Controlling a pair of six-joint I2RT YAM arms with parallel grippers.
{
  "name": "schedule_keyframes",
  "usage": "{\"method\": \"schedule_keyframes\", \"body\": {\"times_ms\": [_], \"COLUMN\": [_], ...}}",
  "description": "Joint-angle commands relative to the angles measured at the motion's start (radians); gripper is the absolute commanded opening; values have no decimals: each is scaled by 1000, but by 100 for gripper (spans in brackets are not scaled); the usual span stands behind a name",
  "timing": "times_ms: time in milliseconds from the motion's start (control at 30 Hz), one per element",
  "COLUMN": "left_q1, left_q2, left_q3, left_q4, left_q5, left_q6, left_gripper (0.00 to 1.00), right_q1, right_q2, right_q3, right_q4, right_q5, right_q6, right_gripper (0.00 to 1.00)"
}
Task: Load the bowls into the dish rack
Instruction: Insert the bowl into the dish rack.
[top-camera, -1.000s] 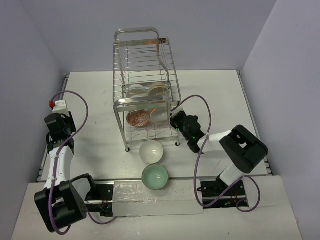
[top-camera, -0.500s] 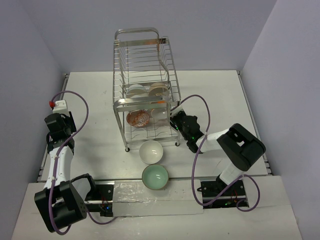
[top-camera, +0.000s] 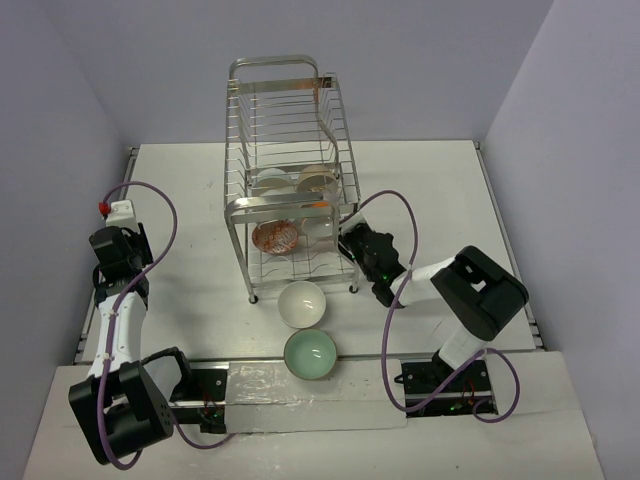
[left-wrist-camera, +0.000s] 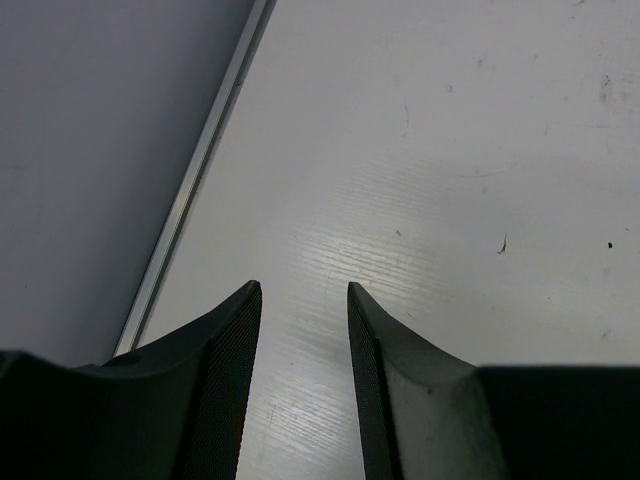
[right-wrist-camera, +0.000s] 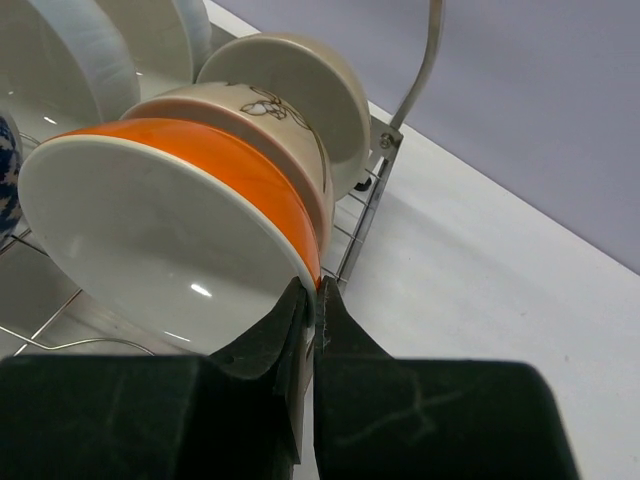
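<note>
No text, label, brand, number or sign can be read in any view. One marking is a dark line drawing on the outer wall of the cream bowl, which stands in the dish rack against the orange bowl. The drawing contains no readable letters.

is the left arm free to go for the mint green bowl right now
Probably yes: the left pincer is open and empty over the table, and the mint green bowl sits in the open at the near edge, with nothing standing between them.
</note>
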Motion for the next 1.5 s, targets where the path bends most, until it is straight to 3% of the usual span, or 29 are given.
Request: {"method": "schedule_keyframes", "body": {"times_ms": [0,567,1233,1367,1467], "left_q1": [6,6,6,6,6], "left_q2": [1,6,15,21,26], "left_q3": [10,11,10,10,11], "left_q4": [33,35,44,44,43], "left_q5": [11,17,-1,-5,-5], "left_q6": [4,4,7,10,10], "left_gripper": [45,45,45,45,45], "right_q1": [52,74,72,72,72], "right_q2": [23,23,-13,-13,-13], "right_q3": [15,-17,10,13,16], "right_q4": [99,124,-11,-28,-33], "right_q5": [12,-14,-64,-69,-69], "right_q6": [-25,-70,-56,-56,-56], "right_gripper": [0,0,0,10,12]}}
